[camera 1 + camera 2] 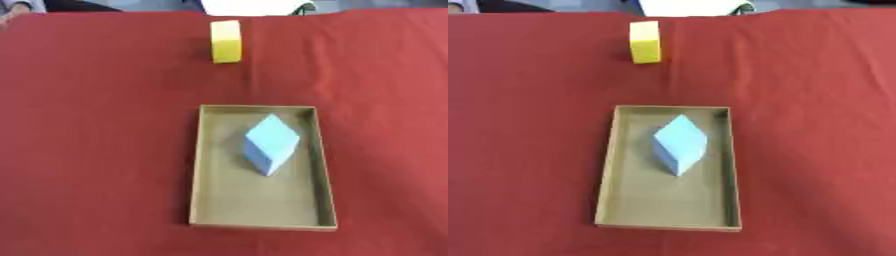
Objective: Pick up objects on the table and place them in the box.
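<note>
Box (325, 165) holds 1 blue block (271, 144); yellow block (227, 41) beyond; no robot hand visible.

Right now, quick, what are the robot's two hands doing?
Left hand: not in either view, so nothing can be told.
Right hand: not in either view, so nothing can be told.

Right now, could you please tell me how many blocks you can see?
2. A light blue block sits inside the box, toward its far half. A yellow block stands on the red tablecloth beyond the box. Nothing seems hidden.
</note>
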Robot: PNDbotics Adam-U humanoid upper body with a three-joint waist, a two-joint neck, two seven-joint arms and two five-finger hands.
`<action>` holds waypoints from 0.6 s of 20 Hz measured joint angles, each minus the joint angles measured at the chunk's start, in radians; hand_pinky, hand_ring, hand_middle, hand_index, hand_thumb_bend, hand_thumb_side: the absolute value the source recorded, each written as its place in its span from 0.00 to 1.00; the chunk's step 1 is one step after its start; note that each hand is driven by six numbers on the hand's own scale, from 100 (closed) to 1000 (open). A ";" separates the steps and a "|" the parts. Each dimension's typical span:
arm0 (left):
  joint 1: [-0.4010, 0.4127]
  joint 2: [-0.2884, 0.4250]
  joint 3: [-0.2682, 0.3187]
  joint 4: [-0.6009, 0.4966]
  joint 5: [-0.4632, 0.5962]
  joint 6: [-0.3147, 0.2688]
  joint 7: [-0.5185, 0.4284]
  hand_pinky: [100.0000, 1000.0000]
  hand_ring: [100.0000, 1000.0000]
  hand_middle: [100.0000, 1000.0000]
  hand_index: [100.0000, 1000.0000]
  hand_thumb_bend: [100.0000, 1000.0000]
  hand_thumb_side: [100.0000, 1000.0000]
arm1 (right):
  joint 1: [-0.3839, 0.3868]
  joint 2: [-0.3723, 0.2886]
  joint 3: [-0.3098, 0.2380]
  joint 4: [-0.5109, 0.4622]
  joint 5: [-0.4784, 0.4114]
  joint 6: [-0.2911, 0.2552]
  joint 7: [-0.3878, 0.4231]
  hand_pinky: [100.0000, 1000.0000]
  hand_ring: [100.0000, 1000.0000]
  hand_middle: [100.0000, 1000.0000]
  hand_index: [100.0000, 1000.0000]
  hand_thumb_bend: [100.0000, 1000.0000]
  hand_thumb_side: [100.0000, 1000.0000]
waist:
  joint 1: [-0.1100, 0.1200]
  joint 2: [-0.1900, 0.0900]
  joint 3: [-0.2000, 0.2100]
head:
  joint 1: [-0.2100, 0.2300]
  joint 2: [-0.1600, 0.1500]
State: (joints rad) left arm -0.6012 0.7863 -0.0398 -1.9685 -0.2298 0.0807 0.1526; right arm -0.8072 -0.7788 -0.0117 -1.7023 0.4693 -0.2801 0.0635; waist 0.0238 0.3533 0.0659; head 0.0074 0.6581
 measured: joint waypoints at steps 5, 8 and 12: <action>-0.142 0.043 -0.083 0.108 -0.078 0.058 -0.209 0.84 0.78 0.69 0.85 0.18 0.69 | 0.008 -0.012 -0.033 0.013 -0.036 0.030 -0.054 0.75 0.74 0.63 0.86 0.04 0.72 | 0.001 0.000 -0.017 | 0.015 0.000; -0.230 0.042 -0.132 0.200 -0.132 0.061 -0.322 0.84 0.79 0.71 0.85 0.19 0.69 | 0.014 -0.012 -0.042 0.016 -0.042 0.038 -0.073 0.75 0.73 0.63 0.85 0.04 0.72 | 0.004 0.000 -0.029 | 0.021 0.000; -0.340 0.006 -0.186 0.332 -0.204 0.048 -0.441 0.84 0.81 0.72 0.87 0.27 0.63 | 0.015 -0.012 -0.052 0.023 -0.047 0.048 -0.088 0.75 0.73 0.63 0.85 0.03 0.72 | 0.007 0.000 -0.043 | 0.031 0.000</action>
State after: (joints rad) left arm -0.9409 0.7924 -0.2256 -1.6368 -0.4343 0.1284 -0.2882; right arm -0.7921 -0.7911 -0.0634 -1.6794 0.4224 -0.2317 -0.0245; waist 0.0308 0.3532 0.0232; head 0.0382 0.6581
